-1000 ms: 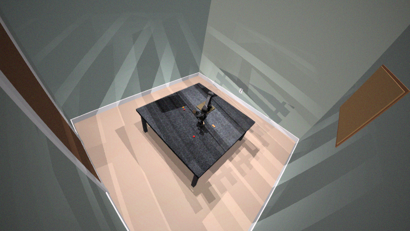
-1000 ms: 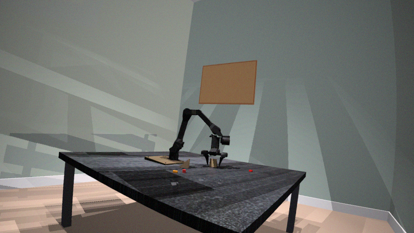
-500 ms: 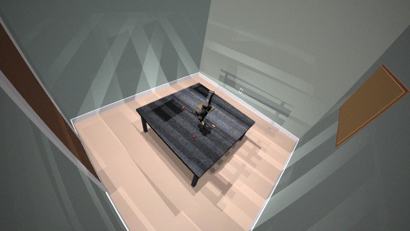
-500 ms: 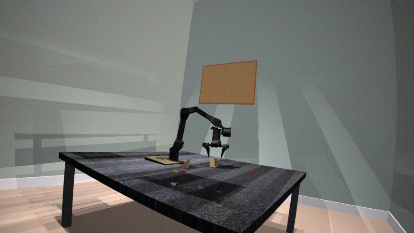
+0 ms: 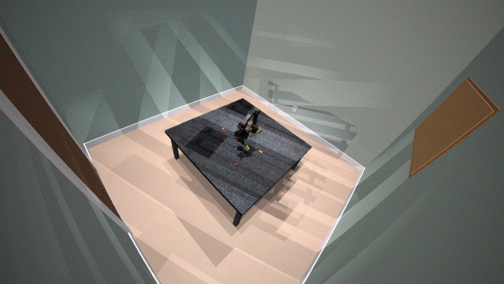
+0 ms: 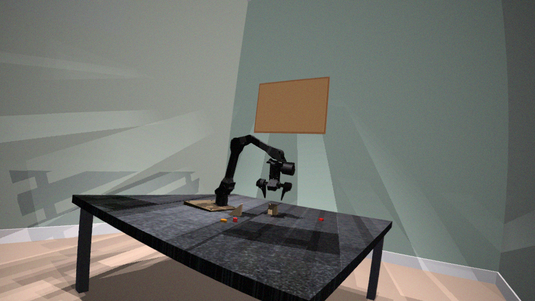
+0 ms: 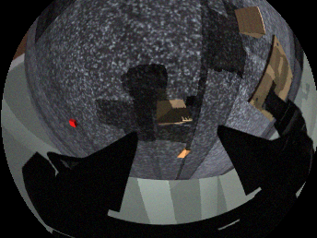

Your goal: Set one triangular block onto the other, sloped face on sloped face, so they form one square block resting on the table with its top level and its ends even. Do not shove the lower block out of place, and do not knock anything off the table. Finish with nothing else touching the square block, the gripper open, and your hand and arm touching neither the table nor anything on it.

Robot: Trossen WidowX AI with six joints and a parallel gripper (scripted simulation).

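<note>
One wooden triangular block (image 5: 246,148) (image 6: 273,209) (image 7: 174,113) rests on the dark table (image 5: 246,187) (image 6: 157,220) below my gripper. Its lit and shaded faces show in the wrist view. The other triangular block (image 6: 237,210) (image 7: 251,20) stands on the table near the arm's base, its slope rising to a point in the exterior view; I cannot make it out in the top view. The two blocks are apart. My gripper (image 6: 273,199) (image 7: 179,132) is wide open and empty, with its fingertips above the first block and a gap between.
The arm's wooden base board (image 6: 202,204) (image 7: 280,65) is beside the second block. An orange piece (image 5: 260,151) (image 7: 183,153) and a red cube (image 5: 236,164) (image 6: 320,219) (image 7: 72,123) lie around the first block. A yellow-orange piece (image 5: 223,128) (image 6: 223,220) and another red cube (image 5: 224,131) (image 6: 235,219) lie close together.
</note>
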